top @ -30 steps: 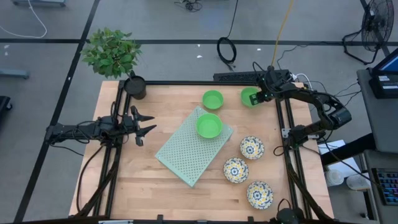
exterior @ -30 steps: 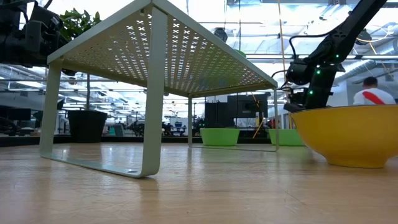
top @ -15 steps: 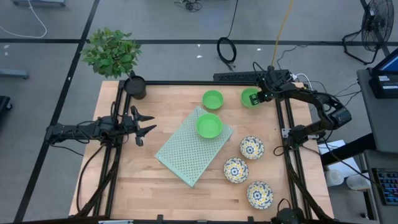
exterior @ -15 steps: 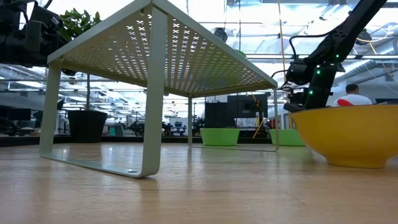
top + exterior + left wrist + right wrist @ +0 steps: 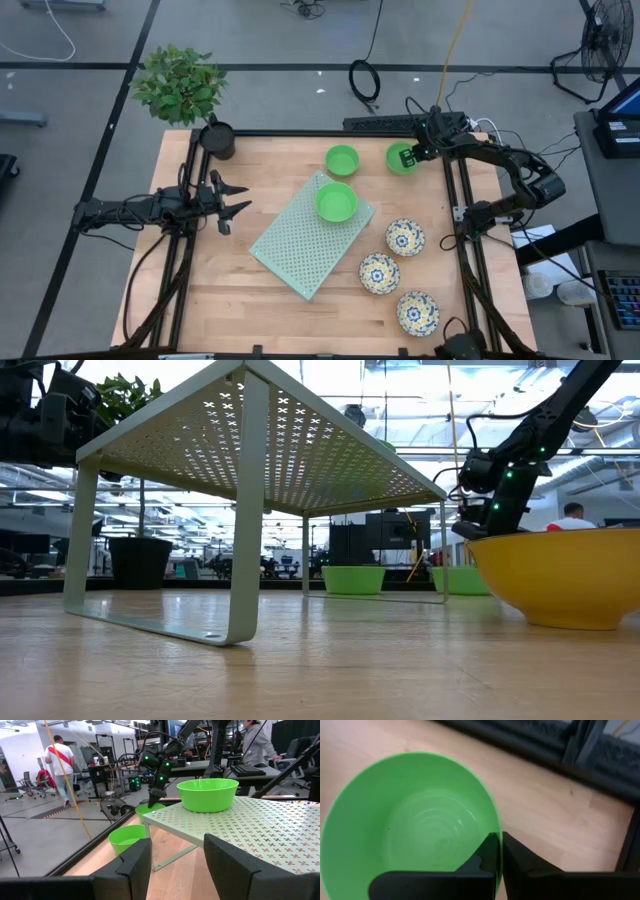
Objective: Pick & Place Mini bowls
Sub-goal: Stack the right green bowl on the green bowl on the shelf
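Where the table's [image 5: 210,300] left side lies in the high view, the left hand [image 5: 232,198] hovers above the bare wood with its fingers partly open, gripping nothing; the black plant pot [image 5: 217,140] stands near the far left corner beyond it. Toward the middle, the pale green perforated stand [image 5: 300,245] sits at a slant, and one plain green bowl [image 5: 336,202] rests on its top at the far end. In the left wrist view that bowl [image 5: 208,794] is upright on the perforated top, with two other green bowls down on the table beyond it. Of those, one green bowl on the table [image 5: 342,160] lies just past the stand's far corner. Right of it, near the far right edge of the table, the third green bowl [image 5: 402,157] is where the right hand [image 5: 412,155] has closed: the right wrist view shows the two dark fingers [image 5: 490,852] pinched together on the bowl's rim, one inside the wall and one outside. Whether that bowl touches the wood or is lifted cannot be told. Along the right side, three floral bowls stand upright on the table, apart from one another: the far floral bowl [image 5: 405,237], the middle floral bowl [image 5: 379,272] and the near floral bowl [image 5: 417,312].
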